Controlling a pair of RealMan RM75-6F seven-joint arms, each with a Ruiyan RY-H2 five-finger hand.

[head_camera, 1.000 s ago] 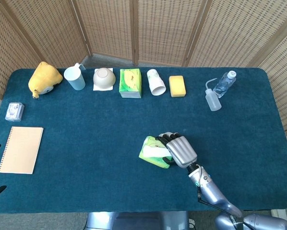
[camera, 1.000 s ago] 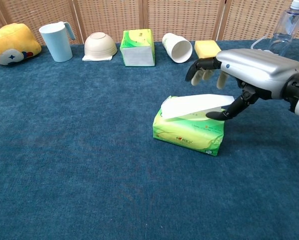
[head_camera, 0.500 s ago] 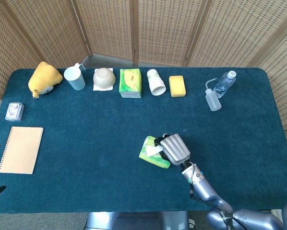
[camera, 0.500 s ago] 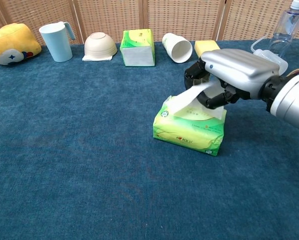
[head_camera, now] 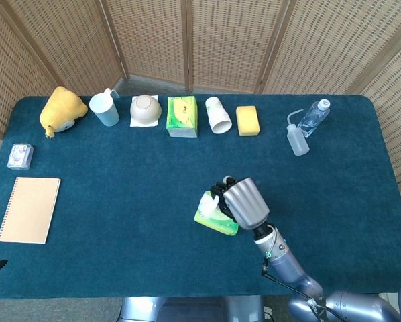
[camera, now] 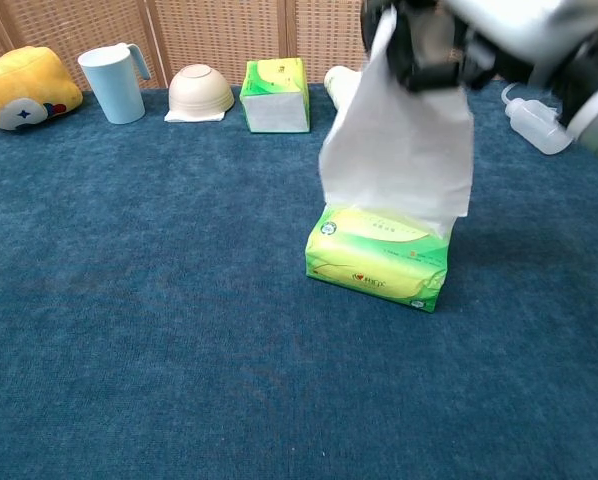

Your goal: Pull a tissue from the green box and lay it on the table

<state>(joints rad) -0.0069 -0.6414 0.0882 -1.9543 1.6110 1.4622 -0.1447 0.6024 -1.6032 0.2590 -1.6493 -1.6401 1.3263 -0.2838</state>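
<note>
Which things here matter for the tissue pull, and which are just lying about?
In the job:
- tissue, lifted, hanging above the pack
- green tissue pack
- right robot hand, gripping the tissue
- table, where it goes

Lying about:
- second green box
- yellow plush
- blue pitcher
- bowl
- notebook
- squeeze bottle

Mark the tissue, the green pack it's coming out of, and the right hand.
tissue (camera: 399, 150), chest view, middle of the hanging sheet
green tissue pack (camera: 377, 268), chest view, front face
right hand (head_camera: 241, 200), head view, back of hand
</note>
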